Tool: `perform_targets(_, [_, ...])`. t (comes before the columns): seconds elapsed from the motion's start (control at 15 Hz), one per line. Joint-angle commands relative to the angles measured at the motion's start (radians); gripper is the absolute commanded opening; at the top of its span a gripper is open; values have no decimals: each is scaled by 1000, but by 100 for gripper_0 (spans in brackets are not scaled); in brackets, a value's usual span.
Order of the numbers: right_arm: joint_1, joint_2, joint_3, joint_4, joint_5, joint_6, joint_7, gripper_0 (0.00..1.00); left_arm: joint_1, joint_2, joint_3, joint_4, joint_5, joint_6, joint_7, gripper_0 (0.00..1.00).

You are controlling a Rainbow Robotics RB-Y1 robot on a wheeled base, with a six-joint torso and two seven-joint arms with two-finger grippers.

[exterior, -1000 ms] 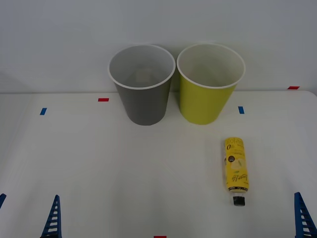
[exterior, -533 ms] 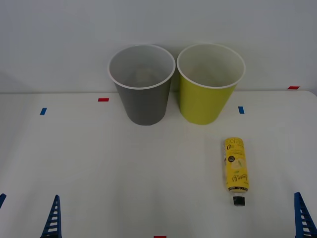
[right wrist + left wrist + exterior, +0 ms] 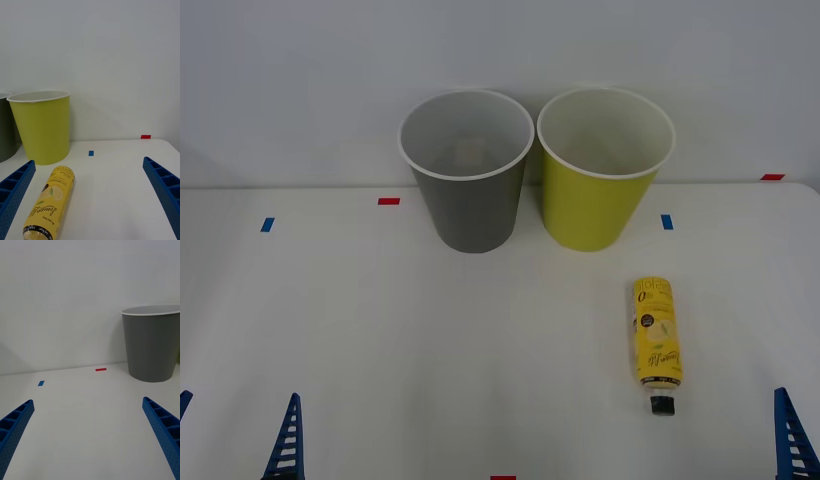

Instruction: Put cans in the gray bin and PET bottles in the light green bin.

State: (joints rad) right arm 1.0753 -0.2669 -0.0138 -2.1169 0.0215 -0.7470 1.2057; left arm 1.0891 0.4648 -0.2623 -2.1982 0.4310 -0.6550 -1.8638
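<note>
The PET bottle [image 3: 657,340], slim with a yellow label and black cap, lies on the white table right of centre, cap toward me. In the right wrist view the bottle [image 3: 50,206] lies just inside one finger of my open right gripper [image 3: 88,161], not touching it. Behind it stands the light green bin [image 3: 592,212], and the gray bin [image 3: 470,215] stands to its left, nearly touching. A pale patch shows on the gray bin's floor; I cannot tell what it is. No cans are in view. My left gripper [image 3: 240,395] hangs open over the near left, facing the wall left of the gray bin [image 3: 152,348].
Small red [image 3: 388,201] and blue [image 3: 667,221] tape marks dot the table [image 3: 380,320]. A plain wall rises right behind the bins. One right finger [image 3: 792,440] shows at the near right corner.
The pale patch inside the gray bin has slightly changed shape. The bottle, bins and both grippers have not moved.
</note>
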Motion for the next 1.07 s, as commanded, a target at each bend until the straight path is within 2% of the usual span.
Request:
perform_targets(0.07, [0, 0, 0, 0, 0, 0, 0, 100, 0, 0, 0, 0, 0, 0, 0, 100])
perform_targets(0.73, [0, 0, 0, 0, 0, 0, 0, 100, 0, 0, 0, 0, 0, 0, 0, 100])
perform_targets(0.8, [-15, 20, 12, 44, 0, 25, 3, 100, 0, 0, 0, 0, 0, 0, 0, 100])
perform_targets(0.93, [-11, 18, 12, 41, -20, 12, 5, 100, 0, 0, 0, 0, 0, 0, 0, 100])
perform_targets(1.07, [-9, 11, 34, 31, -41, 17, 8, 95, 0, 0, 0, 0, 0, 0, 0, 100])
